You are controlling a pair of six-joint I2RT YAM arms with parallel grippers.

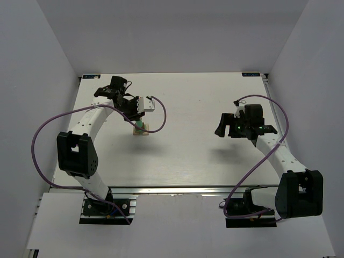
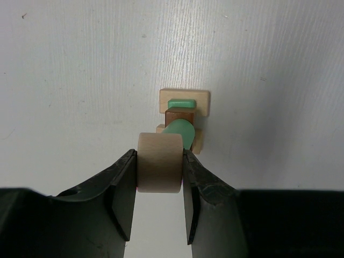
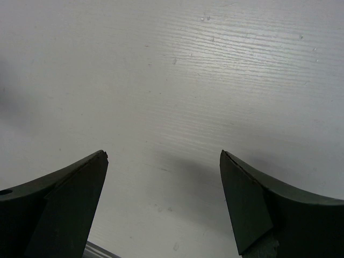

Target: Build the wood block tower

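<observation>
left jaws: gripping tan cylinder [image 2: 159,164] | tower [image 2: 179,115]: tan, green, brown, green

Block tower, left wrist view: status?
Left gripper shut on tan block, poised over the tower. Right gripper open, empty, off to the side. Nothing in the way.

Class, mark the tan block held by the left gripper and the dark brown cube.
tan block [image 2: 159,164]: left wrist view, middle of its near face.
dark brown cube [image 2: 178,114]: left wrist view, its visible brown face.
</observation>
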